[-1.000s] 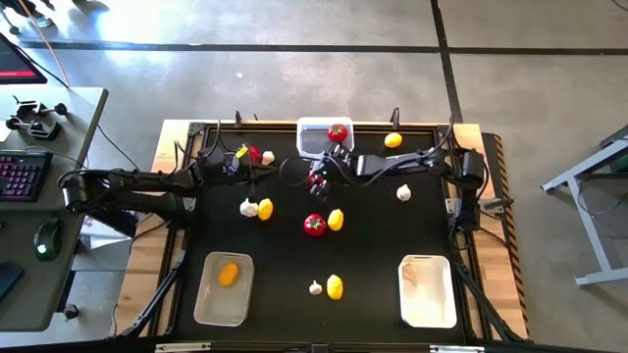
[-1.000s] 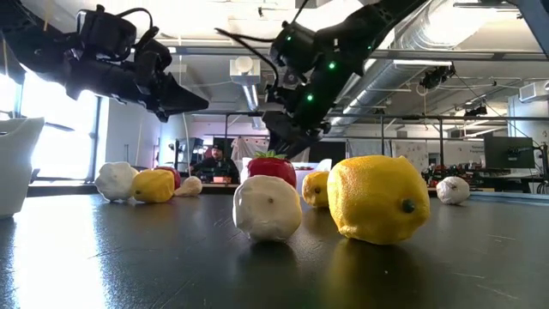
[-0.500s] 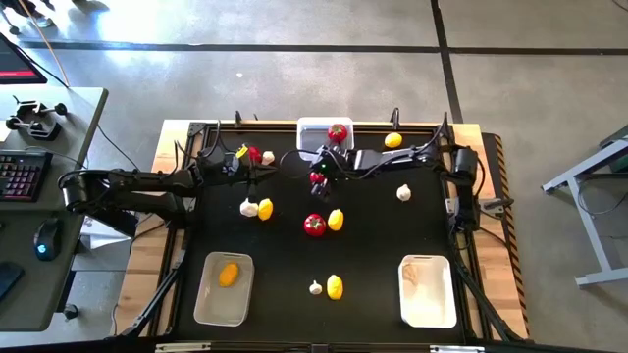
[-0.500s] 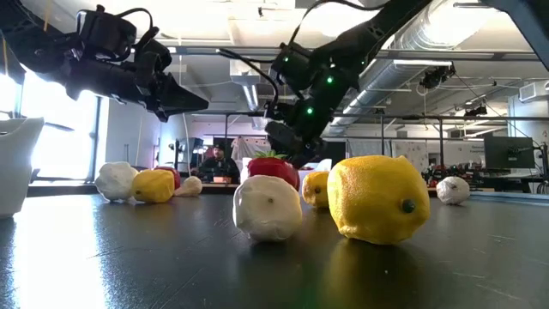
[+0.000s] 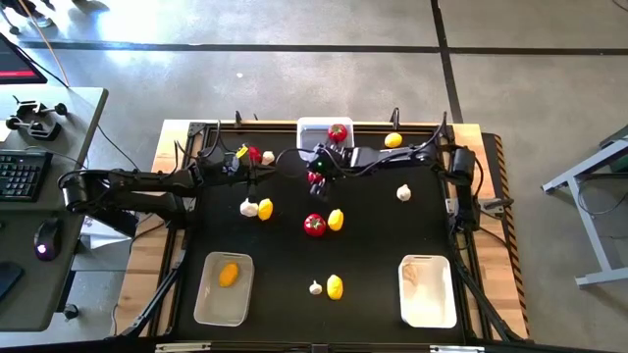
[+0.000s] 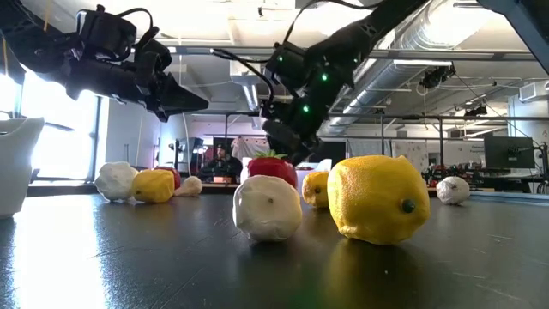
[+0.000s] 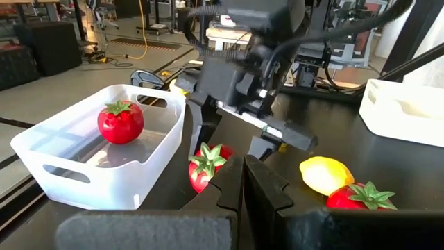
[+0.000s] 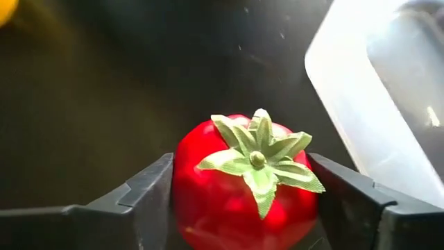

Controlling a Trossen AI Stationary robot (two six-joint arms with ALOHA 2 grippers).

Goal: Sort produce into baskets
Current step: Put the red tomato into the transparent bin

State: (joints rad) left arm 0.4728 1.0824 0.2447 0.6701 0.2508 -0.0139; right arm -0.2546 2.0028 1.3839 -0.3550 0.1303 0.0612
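Note:
My right gripper (image 5: pixel 316 173) is shut on a red tomato with a green top (image 8: pixel 246 187), just near of the clear basket (image 5: pixel 312 128). That basket stands at the table's far middle and holds one tomato (image 5: pixel 338 131). My left gripper (image 5: pixel 242 163) hovers shut and empty to the left of the basket, above a tomato (image 5: pixel 254 154) and a garlic bulb (image 5: pixel 268 157). A white basket (image 5: pixel 208 299) at the near left holds a lemon (image 5: pixel 228 274). A white basket (image 5: pixel 429 291) stands at the near right. My right gripper pinches the tomato's two opposite sides (image 8: pixel 182 182) between its two fingers (image 8: pixel 139 198). The fingers come from above, slanting in from the table's right. The tomato sits upright with its green top up. I cannot tell whether it is clear of the table.
Loose on the table are a tomato (image 5: pixel 314 225), lemons (image 5: pixel 265 209) (image 5: pixel 336 219) (image 5: pixel 335 286) and garlic bulbs (image 5: pixel 248 207) (image 5: pixel 315 287) (image 5: pixel 403 192). One more lemon (image 5: pixel 393 139) lies at the far right. A person (image 6: pixel 216 163) sits in the room behind.
My right arm's wrist has gone a little toward the table's far edge and the clear basket, with the tomato kept between the fingers.

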